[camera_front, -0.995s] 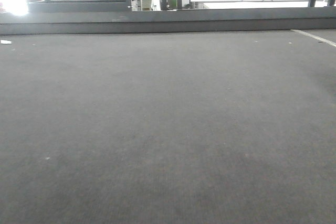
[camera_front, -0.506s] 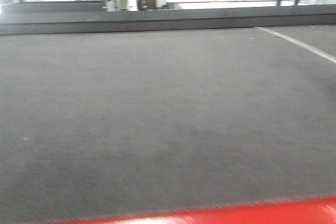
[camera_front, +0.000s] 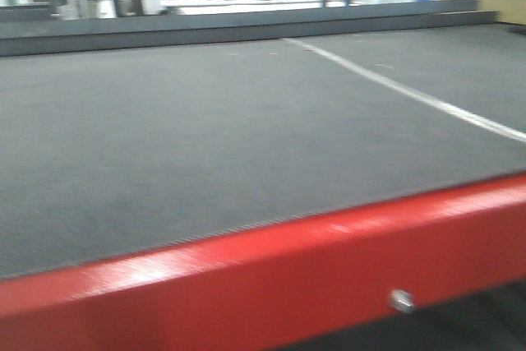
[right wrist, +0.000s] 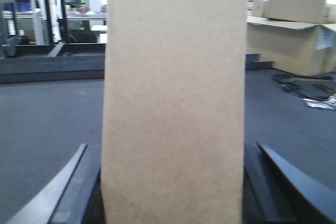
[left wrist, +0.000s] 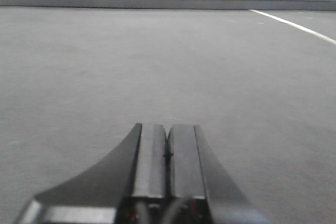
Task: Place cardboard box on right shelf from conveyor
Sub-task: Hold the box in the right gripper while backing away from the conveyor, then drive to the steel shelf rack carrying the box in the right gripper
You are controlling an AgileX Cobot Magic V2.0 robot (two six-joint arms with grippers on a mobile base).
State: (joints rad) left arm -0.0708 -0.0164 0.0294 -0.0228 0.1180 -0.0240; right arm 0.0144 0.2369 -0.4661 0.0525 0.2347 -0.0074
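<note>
Grey weave of the conveyor (left wrist: 79, 77) lies bare beneath the left fingers (left wrist: 152, 166), which are pressed together on nothing. Further right, the right fingers (right wrist: 68, 187) clamp the cardboard box (right wrist: 175, 93) by its two sides, upright between them (its base is out of view). Carrying seems the step in hand; next it calls for locating the right shelf, unseen here.

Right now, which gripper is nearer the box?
Right. The box sits in the right gripper, clamped between its jaws. The left gripper, jaws shut and empty, is over the conveyor with no box in its view.
</note>
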